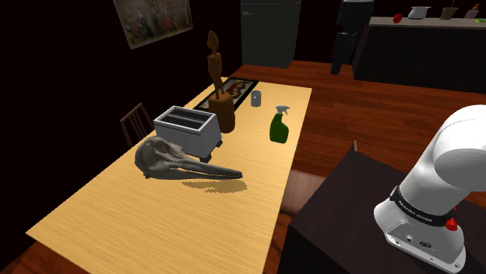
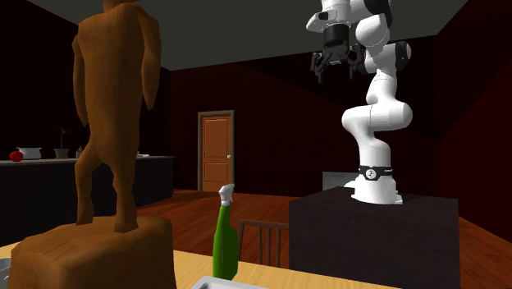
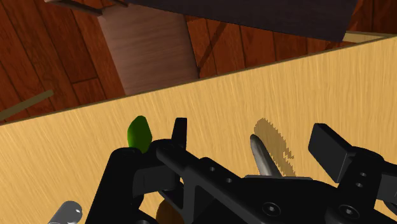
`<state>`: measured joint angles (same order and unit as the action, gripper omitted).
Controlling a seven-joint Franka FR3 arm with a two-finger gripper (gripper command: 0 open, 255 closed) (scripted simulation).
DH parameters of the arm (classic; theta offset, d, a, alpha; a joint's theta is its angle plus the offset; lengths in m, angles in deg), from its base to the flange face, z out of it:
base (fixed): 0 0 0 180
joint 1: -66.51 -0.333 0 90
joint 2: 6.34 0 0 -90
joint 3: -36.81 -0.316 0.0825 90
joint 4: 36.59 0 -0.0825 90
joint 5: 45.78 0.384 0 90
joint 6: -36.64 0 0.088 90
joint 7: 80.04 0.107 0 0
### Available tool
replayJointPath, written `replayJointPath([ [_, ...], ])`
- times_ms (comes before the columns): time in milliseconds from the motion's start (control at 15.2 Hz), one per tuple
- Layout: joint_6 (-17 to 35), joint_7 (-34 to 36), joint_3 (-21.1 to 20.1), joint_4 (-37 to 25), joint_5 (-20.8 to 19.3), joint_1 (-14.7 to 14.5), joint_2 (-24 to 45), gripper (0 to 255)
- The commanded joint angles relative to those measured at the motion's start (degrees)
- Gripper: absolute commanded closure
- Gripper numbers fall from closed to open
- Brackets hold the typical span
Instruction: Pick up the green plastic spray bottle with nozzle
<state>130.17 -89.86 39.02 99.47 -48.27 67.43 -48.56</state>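
Note:
A green spray bottle [image 1: 279,127] with a pale nozzle stands upright near the table's edge on the shoulder view's right. In the second exterior view the spray bottle [image 2: 225,242] stands on the table, left of the dark stand. High above, my gripper [image 2: 335,69] hangs open and empty, well away from the bottle. From the wrist view, my gripper [image 3: 254,137] has its fingers apart over the wooden table [image 3: 299,76]. A green bit of the bottle [image 3: 139,132] peeks out beside one finger; the hand hides the rest.
On the table [image 1: 109,210] sit a white toaster [image 1: 188,128], a grey bird skull [image 1: 175,162], a brown wooden statue [image 1: 219,86] and a small grey cylinder [image 1: 256,98]. Chairs [image 1: 137,119] stand at the table's sides. The dark stand [image 1: 343,226] is at the lower right.

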Motion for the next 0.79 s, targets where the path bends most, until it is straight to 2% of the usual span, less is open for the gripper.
replayJointPath([
  [0, 0.0, 0.0, 0.0, 0.0, 0.0, 0.0, 0.0, 0],
  [726, 17.51, -5.52, 4.75, -2.17, -2.49, 1.11, 20.36, 0],
])
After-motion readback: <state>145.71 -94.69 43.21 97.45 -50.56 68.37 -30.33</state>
